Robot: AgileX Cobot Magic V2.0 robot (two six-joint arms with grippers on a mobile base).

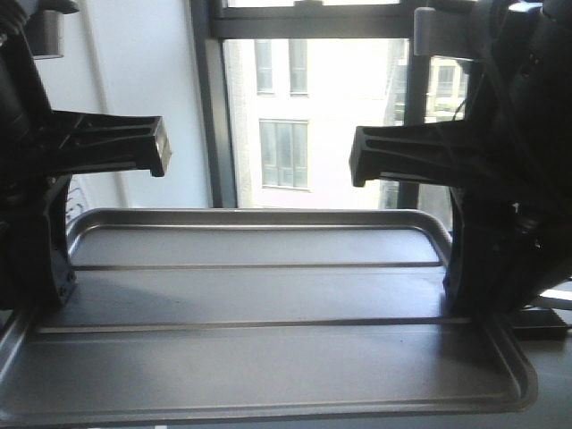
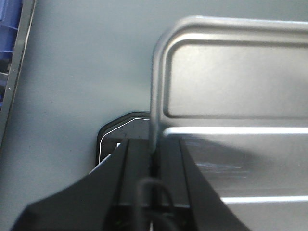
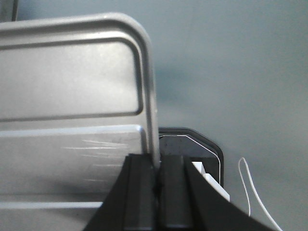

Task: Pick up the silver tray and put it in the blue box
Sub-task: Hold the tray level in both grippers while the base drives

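Tray sits level across the front view, long side toward you, with the window behind it. Both short ends are pinched. The left gripper is clamped on the left rim, one finger inside the tray and one outside. The right gripper grips the right rim the same way. In the wrist views the rim throws a soft shadow on the grey table, set away from the edge, so you can judge the tray to be off the surface, carried between the two arms.

You are in the carry step: the grasp is made and the placing is not yet done. Only a strip of blue at the far left of the left wrist view looks like the box, so the target probably lies to your left. The next move calls for both arms to travel together at one height, keeping their spacing so that neither rim slips. Clear the box lip before you lower.

A dark rounded pad lies under the tray, and a white cable is near the right gripper.
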